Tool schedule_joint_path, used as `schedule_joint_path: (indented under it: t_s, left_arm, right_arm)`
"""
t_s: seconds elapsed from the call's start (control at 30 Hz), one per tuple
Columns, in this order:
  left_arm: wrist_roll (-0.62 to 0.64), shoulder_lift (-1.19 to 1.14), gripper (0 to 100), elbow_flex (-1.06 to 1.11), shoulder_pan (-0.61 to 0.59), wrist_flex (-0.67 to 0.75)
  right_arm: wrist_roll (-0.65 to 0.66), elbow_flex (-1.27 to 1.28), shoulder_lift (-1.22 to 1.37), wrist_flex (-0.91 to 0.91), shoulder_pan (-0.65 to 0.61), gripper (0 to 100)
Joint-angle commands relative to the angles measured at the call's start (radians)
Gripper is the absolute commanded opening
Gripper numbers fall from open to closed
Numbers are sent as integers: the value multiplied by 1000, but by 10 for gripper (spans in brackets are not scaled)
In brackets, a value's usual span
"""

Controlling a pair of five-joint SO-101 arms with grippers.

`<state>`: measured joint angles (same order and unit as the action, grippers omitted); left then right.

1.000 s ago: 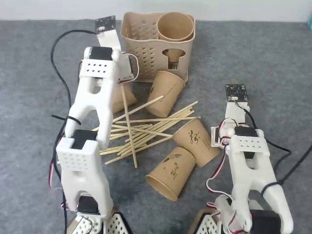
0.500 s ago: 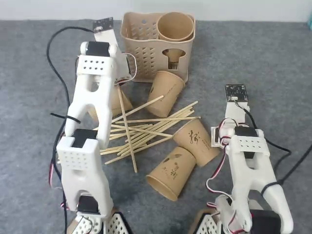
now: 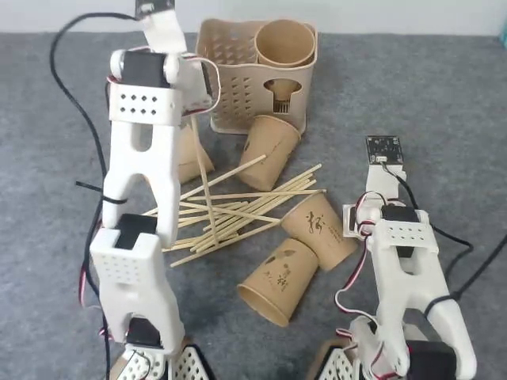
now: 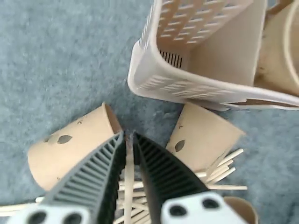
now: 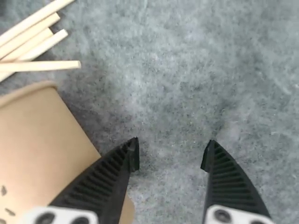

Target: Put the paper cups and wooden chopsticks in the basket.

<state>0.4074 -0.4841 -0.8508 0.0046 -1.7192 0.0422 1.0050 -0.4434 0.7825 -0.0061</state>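
Chopstick (image 4: 127, 173) pinched in left hand (image 4: 129, 136) nr basket (image 4: 187, 88); right hand (image 5: 172, 150) open, empty, by cup (image 5: 37, 140) w/ dark print

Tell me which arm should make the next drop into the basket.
Left. The left gripper is shut on a chopstick right beside the basket. The right gripper hangs open over carpet, holding nothing.

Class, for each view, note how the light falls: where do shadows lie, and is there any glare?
High view: soft, even light; faint shadows on the grey mat under the lying cups; no glare. Left wrist view: the mat darkens beneath the basket. Right wrist view: a soft shadow edges the paper cup beside the right gripper; no glare.
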Motion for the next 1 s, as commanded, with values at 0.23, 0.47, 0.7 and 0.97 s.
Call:
schedule_joint_path:
  t_s: [0.23, 0.47, 0.7, 0.97]
  left_arm:
    - [-81, 77, 17, 271, 255, 18]
    - [-80, 32, 254, 274, 258, 26]
    - [-94, 28, 268, 271, 103, 20]
    - [-127, 77, 268, 277, 18, -11]
  right_arm:
    - [14, -21, 2, -22, -4, 231]
    - [15, -21, 2, -22, -1, 231]
    - [15, -21, 2, -22, -2, 231]
    - [15, -20, 2, -41, -2, 231]
